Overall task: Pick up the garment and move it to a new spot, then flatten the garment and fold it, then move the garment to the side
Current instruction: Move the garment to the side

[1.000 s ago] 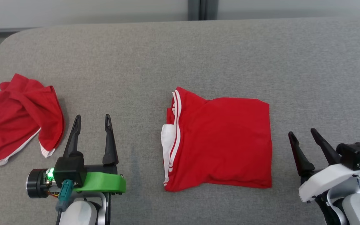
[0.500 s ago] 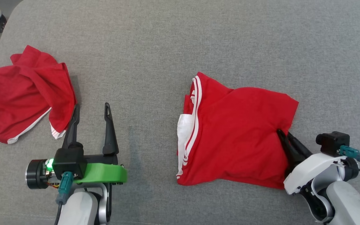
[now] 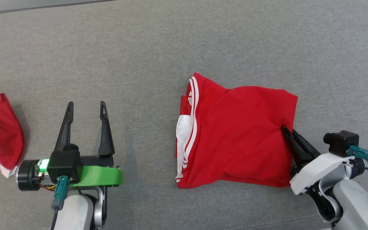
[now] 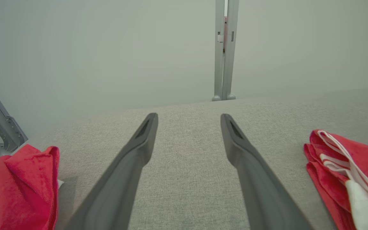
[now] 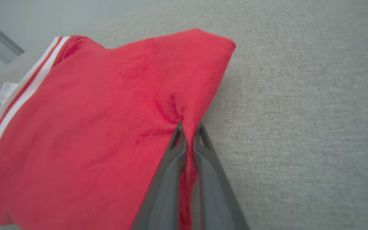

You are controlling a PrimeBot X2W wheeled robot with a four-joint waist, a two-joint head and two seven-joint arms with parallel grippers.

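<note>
Right wrist view: I see my right gripper [image 5: 188, 127] clamped on an edge of the folded red white-striped cloth garment [image 5: 91, 121]; in the head view my left gripper [image 4: 188, 119] stands wide above the grey upholstered surface [image 4: 187, 191].

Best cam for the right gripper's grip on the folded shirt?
Right wrist view: right gripper pinches the shirt edge. Head view shows it small, from above. Left wrist view catches the shirt's striped end.

second red garment [image 3: 2, 134] cut by left edge, folded garment [image 3: 235, 140] underside hidden
</note>
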